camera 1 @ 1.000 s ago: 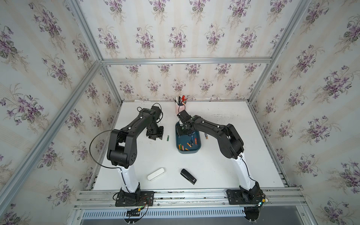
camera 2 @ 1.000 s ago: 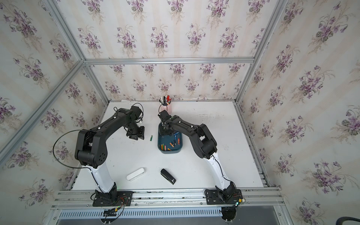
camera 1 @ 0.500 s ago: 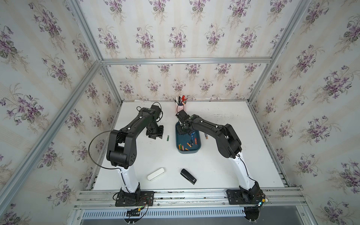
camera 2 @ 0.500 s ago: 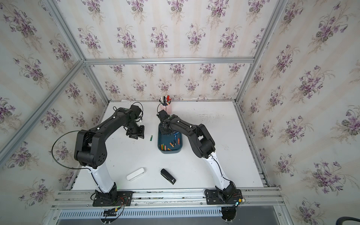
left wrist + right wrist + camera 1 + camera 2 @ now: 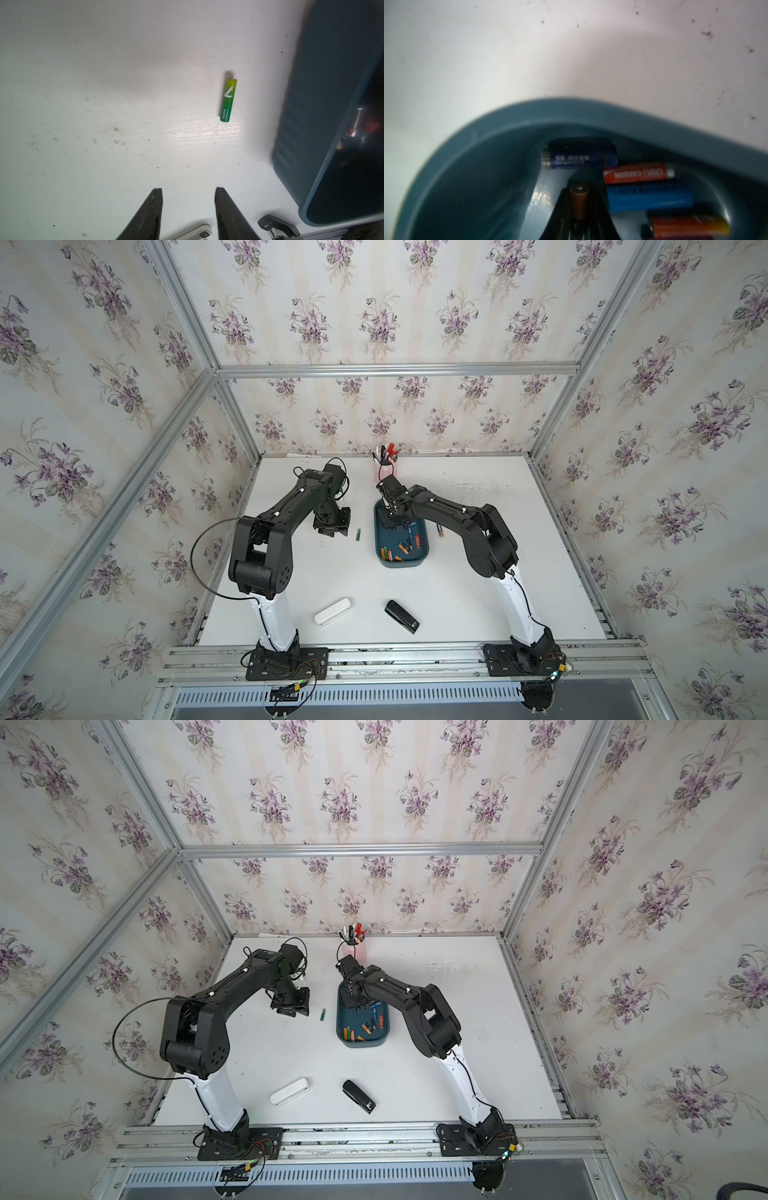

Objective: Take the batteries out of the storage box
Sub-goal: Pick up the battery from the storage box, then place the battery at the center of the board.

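While a white case [image 5: 333, 612] and a black stapler [image 5: 401, 616] lie at the near edge of the worktop [image 5: 498, 593], the work sits farther in. The storage box [image 5: 401, 565] stands mid-worktop, with many batteries [image 5: 401, 548] loose inside it, mostly toward its near end. Two are already out: a green battery [image 5: 228, 99] lies on the worktop on the left arm's side of the box, and a black-and-copper battery [image 5: 439, 530] lies just beside its other long wall. The left end effector [image 5: 188, 189] hovers near the green battery, fingers parted and empty. At the far end of the box, the right end effector [image 5: 392, 522] reaches down inside, closed around a copper-capped battery [image 5: 579, 199] seen end-on between its fingers. Beyond stands the pink pen cup [image 5: 385, 470], close behind that wrist. The step in hand looks like a pick just secured, with most of the task ahead. The next move calls for a straight lift clear of the box wall, then a swing out to bare worktop, keeping away from the cup.
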Robot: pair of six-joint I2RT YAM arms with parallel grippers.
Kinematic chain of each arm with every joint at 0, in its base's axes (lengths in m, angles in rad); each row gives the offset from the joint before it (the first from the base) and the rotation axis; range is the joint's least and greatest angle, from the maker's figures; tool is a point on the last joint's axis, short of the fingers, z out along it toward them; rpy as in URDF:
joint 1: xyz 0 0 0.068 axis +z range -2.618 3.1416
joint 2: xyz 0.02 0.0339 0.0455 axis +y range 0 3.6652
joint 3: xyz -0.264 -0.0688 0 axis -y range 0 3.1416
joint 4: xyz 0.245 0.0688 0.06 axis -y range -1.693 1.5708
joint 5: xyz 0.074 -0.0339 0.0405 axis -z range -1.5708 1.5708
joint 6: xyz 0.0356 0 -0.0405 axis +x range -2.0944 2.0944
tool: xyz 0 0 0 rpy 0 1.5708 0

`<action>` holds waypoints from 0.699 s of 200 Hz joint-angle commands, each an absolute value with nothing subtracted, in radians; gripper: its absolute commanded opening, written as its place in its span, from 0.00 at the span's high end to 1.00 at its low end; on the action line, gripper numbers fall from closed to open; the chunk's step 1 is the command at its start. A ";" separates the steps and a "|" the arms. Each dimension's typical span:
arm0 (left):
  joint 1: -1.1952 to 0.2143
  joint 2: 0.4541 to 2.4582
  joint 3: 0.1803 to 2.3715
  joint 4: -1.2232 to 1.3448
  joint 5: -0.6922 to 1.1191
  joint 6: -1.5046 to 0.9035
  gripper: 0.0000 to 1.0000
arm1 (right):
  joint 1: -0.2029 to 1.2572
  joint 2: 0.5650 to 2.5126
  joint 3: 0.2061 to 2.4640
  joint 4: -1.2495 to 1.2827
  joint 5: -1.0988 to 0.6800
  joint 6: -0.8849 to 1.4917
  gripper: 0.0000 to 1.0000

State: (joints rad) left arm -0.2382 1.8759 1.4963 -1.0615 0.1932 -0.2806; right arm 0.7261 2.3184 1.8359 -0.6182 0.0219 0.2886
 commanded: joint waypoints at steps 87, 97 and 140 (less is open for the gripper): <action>-0.252 1.904 1.528 -1.073 0.202 -0.291 0.53 | 0.688 2.084 1.785 -0.748 -0.066 0.315 0.84; -0.253 1.907 1.536 -1.077 0.201 -0.289 0.53 | 0.672 2.054 1.770 -0.751 -0.061 0.312 0.84; -0.257 1.930 1.575 -1.091 0.199 -0.283 0.53 | 0.565 1.928 1.646 -0.748 -0.043 0.283 0.84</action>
